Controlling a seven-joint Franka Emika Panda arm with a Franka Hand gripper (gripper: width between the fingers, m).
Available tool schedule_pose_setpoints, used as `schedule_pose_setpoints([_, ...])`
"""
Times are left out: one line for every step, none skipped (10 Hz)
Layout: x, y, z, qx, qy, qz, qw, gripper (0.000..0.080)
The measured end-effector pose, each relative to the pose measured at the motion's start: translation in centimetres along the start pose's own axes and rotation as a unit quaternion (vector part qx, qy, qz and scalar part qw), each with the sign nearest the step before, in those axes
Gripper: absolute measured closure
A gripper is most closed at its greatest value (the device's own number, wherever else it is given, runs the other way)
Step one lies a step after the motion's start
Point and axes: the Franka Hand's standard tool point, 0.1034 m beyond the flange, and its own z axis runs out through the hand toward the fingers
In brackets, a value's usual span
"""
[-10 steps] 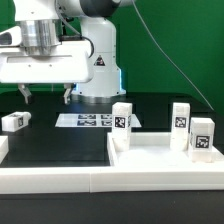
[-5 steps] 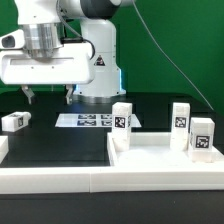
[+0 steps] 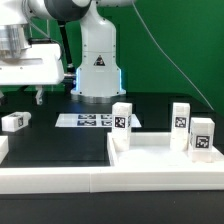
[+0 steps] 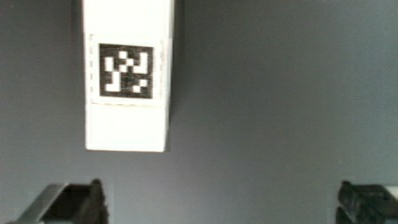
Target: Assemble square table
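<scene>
I read the hand (image 4: 222,200) as released: in the wrist view its two dark fingertips (image 4: 71,200) stand wide apart with nothing between them, and bare dark table (image 4: 267,90) fills the gap. A loose leg (image 4: 130,75) lies flat on the table at about 11 o'clock from the midpoint of that gap, tag face up, its long axis running toward 12 o'clock. I judge the spread stance to be a pre-grasp setting, leaving clearance on both sides of the block before any descent; the leg is not yet centred between the fingers, so a lateral correction would be needed first. In the exterior view the arm hangs over the 9 o'clock side of the scene, with one finger (image 3: 39,97) visible above the table and apart from it. The leg (image 3: 15,121) lying there on its side at 9 o'clock is, in my judgement, the one under the wrist camera. The square top (image 3: 150,155) sits at roughly 5 o'clock, pushed against the white border wall (image 3: 60,180), which I take as a stop to keep it from sliding during assembly. Three legs (image 3: 121,118) (image 3: 180,115) (image 3: 201,138) stand upright at the top, tags facing the camera; whether they are fastened or merely set there I cannot tell. The marker board (image 3: 85,120) lies flat near 12 o'clock, before the robot base (image 3: 98,70).
</scene>
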Motion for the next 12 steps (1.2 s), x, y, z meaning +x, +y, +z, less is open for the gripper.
schedule_pose_setpoints([0.0, 0.0, 0.0, 0.0, 0.0, 0.0, 1.0, 0.015])
schedule_pose_setpoints([-0.1, 0.5, 0.2, 0.001, -0.005, -0.003, 1.0, 0.015])
schedule_pose_setpoints([-0.1, 2.2, 0.5, 0.002, -0.016, 0.008, 1.0, 0.015])
schedule_pose_setpoints([0.1, 3.7, 0.8, 0.004, -0.028, 0.021, 0.999, 0.015])
schedule_pose_setpoints([0.3, 4.1, 1.1, 0.007, -0.038, 0.026, 0.999, 0.015])
schedule_pose_setpoints([0.4, 3.7, 1.1, 0.01, -0.041, 0.022, 0.999, 0.015])
schedule_pose_setpoints([0.4, 3.7, 1.1, 0.009, -0.041, 0.021, 0.999, 0.015])
schedule_pose_setpoints([0.1, 3.4, 1.2, 0.016, -0.054, 0.023, 0.998, 0.015])
schedule_pose_setpoints([0.0, 3.1, 1.4, 0.027, -0.084, 0.024, 0.996, 0.015])
schedule_pose_setpoints([-0.1, 3.7, 1.9, 0.032, -0.133, 0.036, 0.99, 0.015])
schedule_pose_setpoints([0.3, 4.3, 2.4, 0.033, -0.156, 0.039, 0.986, 0.015])
schedule_pose_setpoints([-0.1, 4.2, 2.6, 0.038, -0.202, 0.044, 0.978, 0.015])
